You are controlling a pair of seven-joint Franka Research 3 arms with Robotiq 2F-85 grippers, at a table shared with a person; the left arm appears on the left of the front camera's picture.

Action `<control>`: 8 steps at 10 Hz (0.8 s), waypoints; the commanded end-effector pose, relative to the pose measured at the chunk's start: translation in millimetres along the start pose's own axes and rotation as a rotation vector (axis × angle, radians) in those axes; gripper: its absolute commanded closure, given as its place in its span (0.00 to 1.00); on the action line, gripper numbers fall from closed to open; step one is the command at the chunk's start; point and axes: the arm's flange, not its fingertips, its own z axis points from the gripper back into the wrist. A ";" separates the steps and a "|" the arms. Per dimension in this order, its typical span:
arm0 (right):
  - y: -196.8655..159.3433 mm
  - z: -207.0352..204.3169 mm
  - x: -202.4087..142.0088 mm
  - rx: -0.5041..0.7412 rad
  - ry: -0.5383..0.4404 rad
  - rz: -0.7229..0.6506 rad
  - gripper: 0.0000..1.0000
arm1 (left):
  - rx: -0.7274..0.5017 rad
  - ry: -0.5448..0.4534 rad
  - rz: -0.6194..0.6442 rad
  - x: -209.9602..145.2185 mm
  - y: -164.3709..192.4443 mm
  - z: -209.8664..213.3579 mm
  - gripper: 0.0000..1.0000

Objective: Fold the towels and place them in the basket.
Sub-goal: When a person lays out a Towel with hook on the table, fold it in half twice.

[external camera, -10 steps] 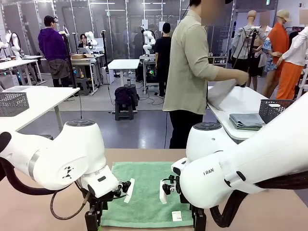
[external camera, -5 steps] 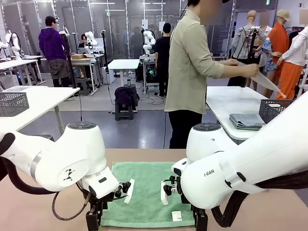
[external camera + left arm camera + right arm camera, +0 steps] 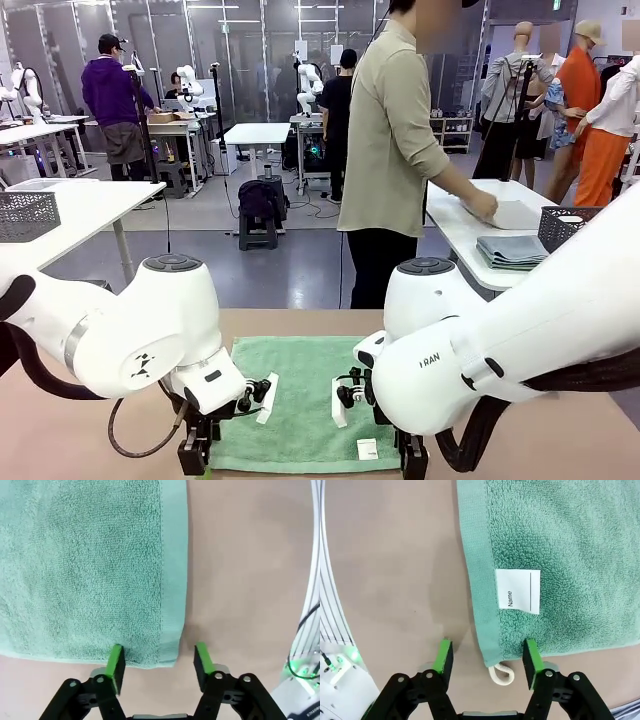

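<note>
Left wrist view: mint terry towel (image 3: 85, 565) lies flat on the smooth tan desk (image 3: 245, 580); looped pile, flat-woven hem. We note L gripper (image 3: 159, 662) jaws apart, straddling one corner, not clamped. Right wrist view: R gripper (image 3: 486, 660) jaws likewise apart, astride the corner w/ rectangular white label (image 3: 517, 591) & cord loop (image 3: 501, 674).

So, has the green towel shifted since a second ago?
No. The green towel lies where it was, its far hem no nearer the far edge of the table.
</note>
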 end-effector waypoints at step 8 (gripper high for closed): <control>-5.6 1.1 -0.6 -0.010 0.003 0.023 1.00 | 0.048 0.022 0.009 11.5 7.2 -1.9 1.00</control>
